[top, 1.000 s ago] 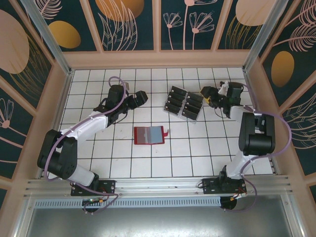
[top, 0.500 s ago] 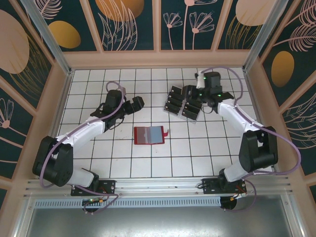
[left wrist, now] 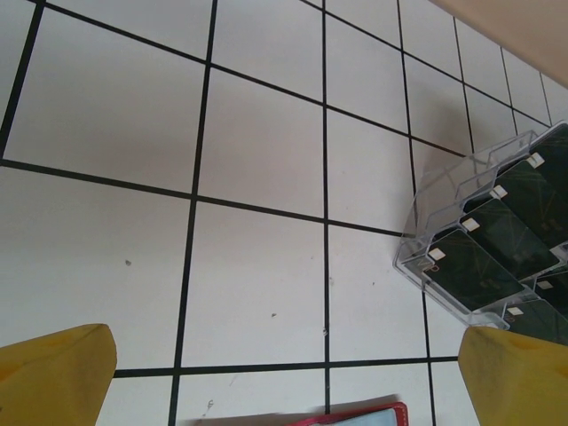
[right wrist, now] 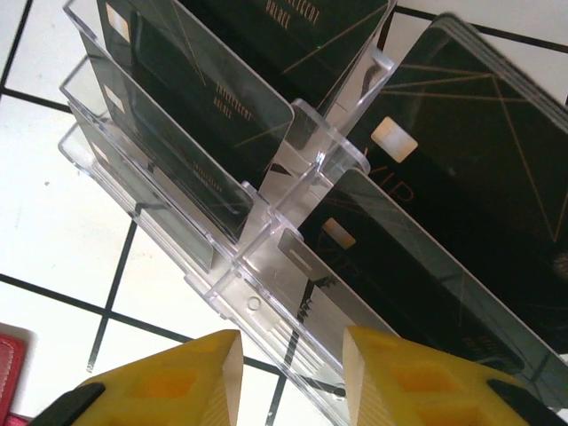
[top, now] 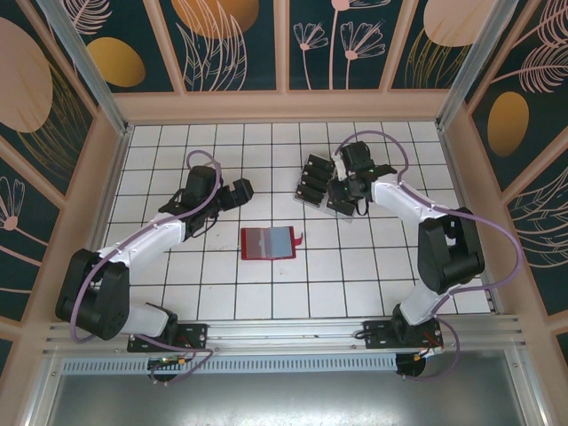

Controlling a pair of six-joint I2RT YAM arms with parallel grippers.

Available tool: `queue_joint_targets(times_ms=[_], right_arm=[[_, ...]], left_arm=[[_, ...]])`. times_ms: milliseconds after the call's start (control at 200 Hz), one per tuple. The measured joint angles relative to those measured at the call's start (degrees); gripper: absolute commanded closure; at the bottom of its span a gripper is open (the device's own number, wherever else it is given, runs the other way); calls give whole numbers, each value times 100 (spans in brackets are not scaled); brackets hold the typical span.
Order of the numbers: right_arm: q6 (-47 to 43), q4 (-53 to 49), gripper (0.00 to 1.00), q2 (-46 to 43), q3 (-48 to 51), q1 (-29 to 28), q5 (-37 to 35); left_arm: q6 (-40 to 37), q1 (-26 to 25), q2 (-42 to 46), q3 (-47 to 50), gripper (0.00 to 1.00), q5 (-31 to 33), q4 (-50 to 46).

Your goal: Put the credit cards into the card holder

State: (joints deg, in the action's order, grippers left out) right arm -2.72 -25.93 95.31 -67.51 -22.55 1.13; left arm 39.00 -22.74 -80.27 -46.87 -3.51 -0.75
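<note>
Several black credit cards [right wrist: 461, 177] stand in the slots of a clear plastic rack [top: 327, 184] at the back middle of the table. My right gripper [top: 342, 189] hangs over the rack's right half, open, its yellow fingers [right wrist: 169, 382] just in front of the rack's near edge with nothing between them. The red card holder [top: 268, 242] lies open and flat in the middle, its light inside facing up. My left gripper [top: 241, 189] hovers left of the rack, open and empty. Its wrist view catches the card holder's top edge [left wrist: 355, 415] and the rack [left wrist: 488, 248].
A red tab [top: 300, 239] sticks out from the card holder's right side. The wooden frame [top: 284, 106] closes the tiled table at the back and sides. Bare white tiles lie between the card holder and the arm bases.
My right gripper has moved slightly left from the rack's right edge to just over the rack. My left gripper has drifted slightly down and left.
</note>
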Motion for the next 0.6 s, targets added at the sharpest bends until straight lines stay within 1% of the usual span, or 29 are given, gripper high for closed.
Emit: queue_joint_targets(times_ms=[350,600], right_arm=[[-35,-125,65,114,0,-72,-466],[-42,-153,65,297,0,-240,-697]], left_arm=[[-2,59,-4,50,2,-48,9],[-2,76,-17,83,1,-66,50]])
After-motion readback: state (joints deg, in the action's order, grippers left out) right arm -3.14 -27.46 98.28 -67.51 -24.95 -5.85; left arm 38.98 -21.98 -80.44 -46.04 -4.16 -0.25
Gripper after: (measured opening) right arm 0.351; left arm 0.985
